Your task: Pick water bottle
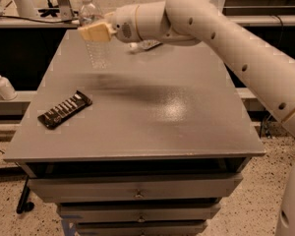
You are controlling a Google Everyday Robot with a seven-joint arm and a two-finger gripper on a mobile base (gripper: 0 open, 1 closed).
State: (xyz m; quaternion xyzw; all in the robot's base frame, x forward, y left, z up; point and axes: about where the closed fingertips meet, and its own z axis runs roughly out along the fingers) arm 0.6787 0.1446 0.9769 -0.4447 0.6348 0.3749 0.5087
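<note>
1. My gripper [91, 32] hangs over the far left corner of the flat grey table [187, 132].
2. Its tan fingers [101, 32] are clamped on the clear ribbed plastic water bottle [99, 56], well below its white cap.
3. A black ribbed bar [65, 109] lies on the table's near left.

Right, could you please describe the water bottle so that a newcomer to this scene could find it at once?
On the grey drawer table, look to the far left corner, where the gripper sits at the water bottle. It is the only tall clear thing with a white cap there; the dark packet lies flat nearer the front, and the pump dispenser is off the table.
</note>
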